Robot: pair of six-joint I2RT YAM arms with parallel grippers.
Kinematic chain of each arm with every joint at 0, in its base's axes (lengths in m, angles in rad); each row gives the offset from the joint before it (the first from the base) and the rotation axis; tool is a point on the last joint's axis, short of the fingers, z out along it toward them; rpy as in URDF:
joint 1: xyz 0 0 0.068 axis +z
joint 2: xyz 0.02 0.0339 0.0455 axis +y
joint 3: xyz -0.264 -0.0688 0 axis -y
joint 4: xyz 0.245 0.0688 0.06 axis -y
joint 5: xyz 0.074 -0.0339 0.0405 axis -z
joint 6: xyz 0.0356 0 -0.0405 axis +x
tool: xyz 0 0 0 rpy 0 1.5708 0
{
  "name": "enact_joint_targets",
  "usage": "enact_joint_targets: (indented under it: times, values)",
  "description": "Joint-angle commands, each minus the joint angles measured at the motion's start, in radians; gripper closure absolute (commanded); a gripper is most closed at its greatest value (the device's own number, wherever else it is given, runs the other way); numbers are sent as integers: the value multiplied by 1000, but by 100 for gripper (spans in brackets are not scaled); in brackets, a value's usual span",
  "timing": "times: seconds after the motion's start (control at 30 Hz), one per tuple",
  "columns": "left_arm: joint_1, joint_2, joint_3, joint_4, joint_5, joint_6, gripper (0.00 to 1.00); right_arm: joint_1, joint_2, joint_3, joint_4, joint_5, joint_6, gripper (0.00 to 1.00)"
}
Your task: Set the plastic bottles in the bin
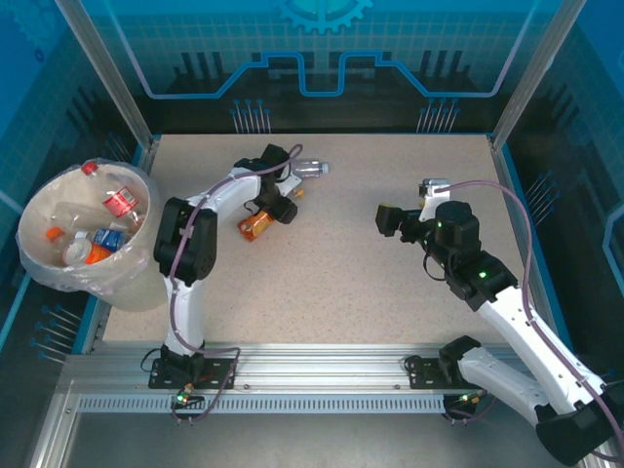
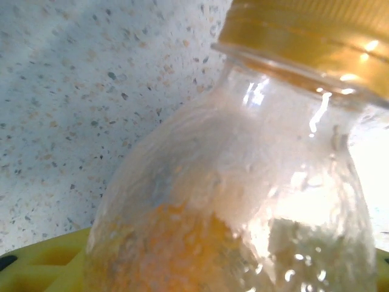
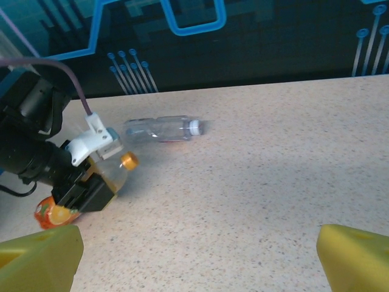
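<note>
Left gripper point(image 1: 276, 207) is sitting low on the table point(image 1: 370, 292), with its fingers on both sides of the orange bottle point(image 1: 255, 226). This bottle is lying on its side, left of the middle and toward the far edge. In the left wrist view its shoulder and gold cap point(image 2: 304, 36) are pressing up very near to the lens. I cannot tell whether the fingers are already squeezing it or only standing around it.

What could go wrong, in my judgement: the fingers seem to be placed toward the neck end, where the bottle is round and slippery, so on lifting the body may be hanging down or sliding out. A clear bottle point(image 1: 310, 169) is lying just beyond the gripper, on the far side, and a careless lift could be pushing it into a roll. The bin point(image 1: 136, 288) is standing well apart, past the left edge of the table, with several bottles inside. A release before the rim would be dropping the bottle outside.

The left arm is reaching from the near edge, with its elbow bent at the left and the wrist tipped downward. The right gripper point(image 3: 197, 261) is hovering at the right, spread wide and holding nothing.
</note>
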Motion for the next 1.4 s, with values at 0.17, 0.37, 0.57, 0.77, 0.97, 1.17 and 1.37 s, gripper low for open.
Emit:
enact_joint_targets:
  times: [0.17, 0.37, 0.57, 0.77, 0.97, 1.17, 1.37]
  values:
    - [77, -274, -205, 261, 243, -280, 51, 8, 18, -7, 99, -188, -53, 0]
    - [106, -440, -293, 322, 319, -380, 52, 37, 34, -7, 155, -216, -72, 0]
    - [160, -638, -372, 416, 401, -487, 52, 58, 75, 19, 156, -220, -82, 0]
    - [238, -817, -393, 460, 473, -604, 53, 85, 84, 30, 186, -162, -86, 0]
    - [284, -974, -356, 452, 458, -676, 54, 93, 95, 29, 201, -125, -93, 0]
    - [324, -1037, -269, 335, 317, -676, 54, 101, 115, 29, 212, -114, -89, 0]
    - [463, -1050, -211, 290, 246, -741, 54, 102, 137, 36, 211, -118, -94, 0]
